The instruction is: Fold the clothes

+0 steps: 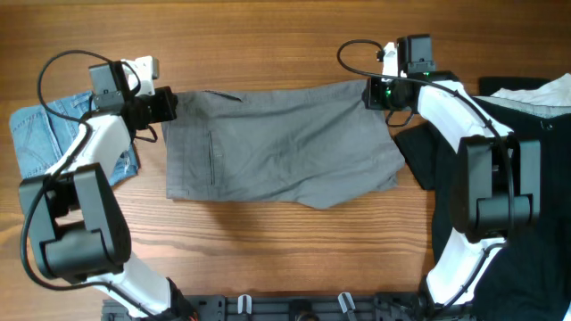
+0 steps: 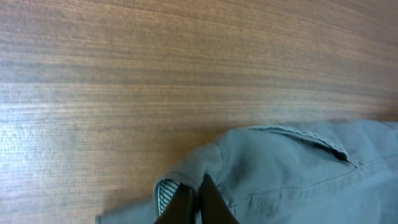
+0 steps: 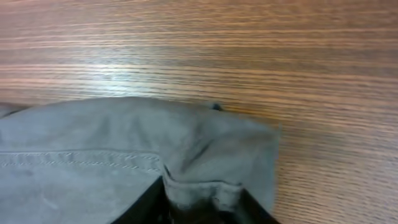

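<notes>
Grey trousers are lying on the worktop, right pincer still closing on one corner and left pincer clamping a thin corner that could be slipping free under tension.

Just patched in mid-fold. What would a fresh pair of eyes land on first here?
The grey trousers spread across the middle of the table, the left gripper shut on their far left corner and the right gripper closing on the far right one. Small denim shorts lie at the left edge, a black garment at the right.
</notes>
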